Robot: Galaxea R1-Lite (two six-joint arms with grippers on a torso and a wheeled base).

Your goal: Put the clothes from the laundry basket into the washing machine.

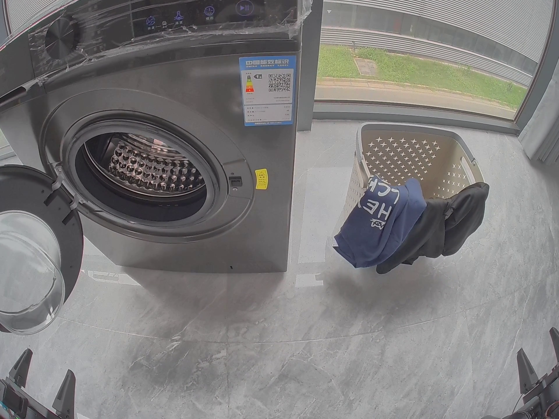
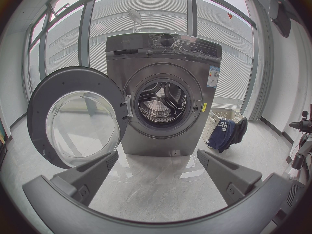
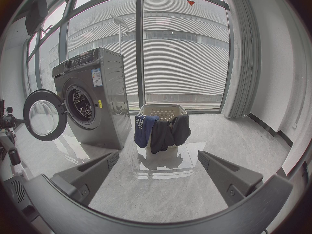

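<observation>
A grey washing machine (image 1: 174, 146) (image 2: 164, 91) (image 3: 94, 95) stands at the left with its round door (image 1: 32, 251) (image 2: 76, 116) swung open and the metal drum (image 1: 148, 167) bare inside. To its right sits a beige laundry basket (image 1: 416, 152) (image 3: 164, 109). A blue shirt (image 1: 381, 222) (image 2: 222, 134) (image 3: 143, 129) and a black garment (image 1: 445, 222) (image 3: 169, 132) hang over its front rim. My left gripper (image 1: 43, 373) (image 2: 156, 158) is open low at the near left. My right gripper (image 1: 541, 353) (image 3: 157, 158) is open at the near right, well short of the basket.
Polished grey floor (image 1: 279, 333) stretches between me and both the machine and the basket. Tall windows run behind them, and a grey curtain (image 3: 242, 56) hangs at the right near a white wall.
</observation>
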